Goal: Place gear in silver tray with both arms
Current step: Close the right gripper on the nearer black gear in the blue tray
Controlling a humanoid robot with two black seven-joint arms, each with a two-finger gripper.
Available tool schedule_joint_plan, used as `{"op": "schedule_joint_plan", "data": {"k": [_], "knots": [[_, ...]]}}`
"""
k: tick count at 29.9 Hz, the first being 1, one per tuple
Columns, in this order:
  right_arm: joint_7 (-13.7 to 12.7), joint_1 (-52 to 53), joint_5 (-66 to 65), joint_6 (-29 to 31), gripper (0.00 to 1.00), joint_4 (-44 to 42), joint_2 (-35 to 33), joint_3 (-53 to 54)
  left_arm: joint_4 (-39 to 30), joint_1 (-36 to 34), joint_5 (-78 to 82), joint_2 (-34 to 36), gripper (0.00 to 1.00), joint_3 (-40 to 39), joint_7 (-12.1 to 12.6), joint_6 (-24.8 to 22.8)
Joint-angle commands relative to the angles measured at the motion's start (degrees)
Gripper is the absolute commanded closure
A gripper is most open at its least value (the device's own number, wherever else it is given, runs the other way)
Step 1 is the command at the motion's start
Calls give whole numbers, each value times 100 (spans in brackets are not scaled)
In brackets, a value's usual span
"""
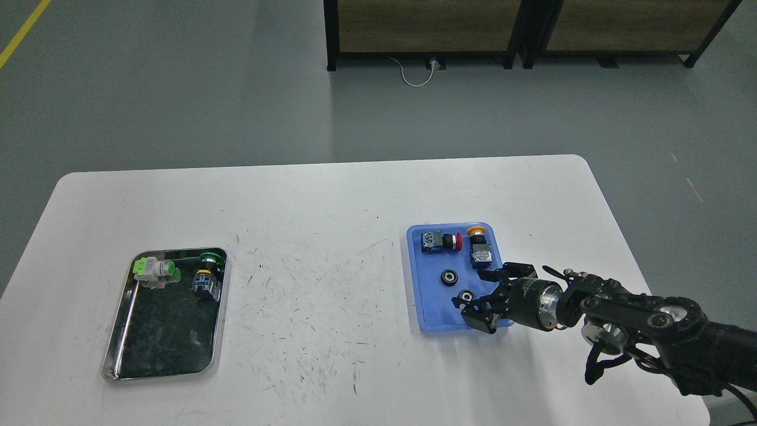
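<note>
A white table [331, 236] with rounded corners and a scuffed, scratch-marked top fills the lower part of the head view, standing on a grey floor [177, 89] where a yellow line [23, 29] crosses the far left corner and dark-framed wooden furniture [532, 26] lines the back wall beside a white cable [414, 74]. The robot's right arm [650, 322], black with a silver wrist ring, reaches in from the lower right edge across the table. On the left side of the table lies the silver tray [118, 343], its dark mirror-like bottom bare toward the near end, with two parts at its far end: a green-and-white push button [155, 270] lying on its side and a green-capped switch [207, 273] just beside it. Well apart, on the right half of the table, sits a blue tray [423, 307] holding a red-capped switch [440, 241], a yellow-capped switch [479, 247] next to it, and two small black gears. The right gripper [479, 293] hovers over the blue tray's near right corner with its two fingers spread wide. One gear [448, 277] lies near the tray's middle; the other gear [467, 295] lies between the parted fingertips, though contact cannot be told. The left arm does not appear.
</note>
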Motion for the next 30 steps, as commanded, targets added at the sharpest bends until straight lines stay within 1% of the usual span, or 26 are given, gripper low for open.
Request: {"op": "schedule_joint_plan", "data": {"k": [1,7,14,17,25,30], "knots": [[-6,-28,-13,-2,25,-62,46,1,0,9,1,0,2,-1,0,0],[-23,-90,-100,-2,25,-97,81,-8,0,0,10,0,2,-1,0,0],[-23,-195,-206,-2,33,-132,116,0,0,0,1,0,2,-1,0,35],[-14,-204,-267,-2,39,-132,116,1,0,9,1,0,2,-1,0,44],[-14,-195,-276,6,42,-132,125,115,-9,0,1,0,2,-1,0,53],[-6,-195,-276,7,47,-132,116,123,-17,0,1,-9,2,-1,0,62]]}}
